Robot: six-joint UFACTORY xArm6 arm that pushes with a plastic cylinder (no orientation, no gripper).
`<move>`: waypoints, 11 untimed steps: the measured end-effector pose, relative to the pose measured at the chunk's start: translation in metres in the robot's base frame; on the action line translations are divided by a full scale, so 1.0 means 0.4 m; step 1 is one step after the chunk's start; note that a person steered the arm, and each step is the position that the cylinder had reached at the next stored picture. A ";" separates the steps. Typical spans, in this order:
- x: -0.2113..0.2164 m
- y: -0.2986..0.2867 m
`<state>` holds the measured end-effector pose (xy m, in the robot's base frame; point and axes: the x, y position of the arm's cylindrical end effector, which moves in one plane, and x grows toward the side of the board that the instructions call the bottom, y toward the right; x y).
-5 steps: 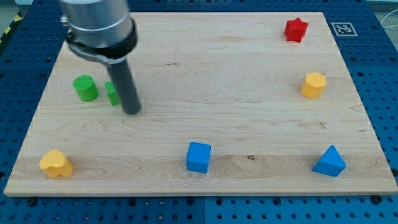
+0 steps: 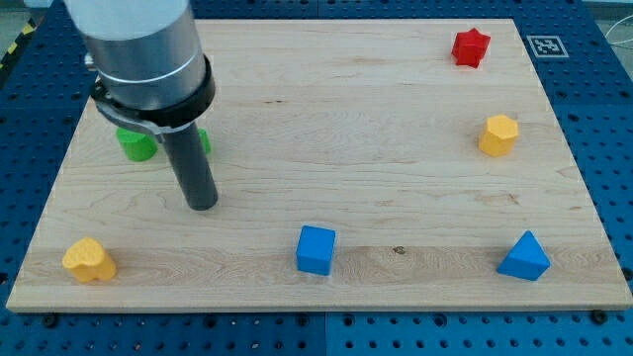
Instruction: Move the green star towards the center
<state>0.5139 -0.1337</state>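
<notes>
The green star [image 2: 203, 140] lies at the board's upper left, mostly hidden behind the rod; only a green sliver shows at the rod's right edge. My tip [image 2: 201, 205] rests on the board below the star, toward the view's bottom, apart from it. A green cylinder [image 2: 135, 147] sits just left of the star, partly covered by the arm's grey body.
A yellow block [image 2: 89, 259] sits at bottom left, a blue cube [image 2: 316, 249] at bottom centre, a blue triangle [image 2: 523, 257] at bottom right. A yellow hexagon [image 2: 498, 134] and a red star [image 2: 471, 46] are at the right. The wooden board [image 2: 356, 138] bears them all.
The arm has shifted toward the view's bottom and slightly left; my tip is now farther below the green star. The arm covers more of both green blocks. No block has visibly moved.
</notes>
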 end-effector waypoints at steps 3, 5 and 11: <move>-0.078 0.003; -0.078 -0.083; -0.150 0.241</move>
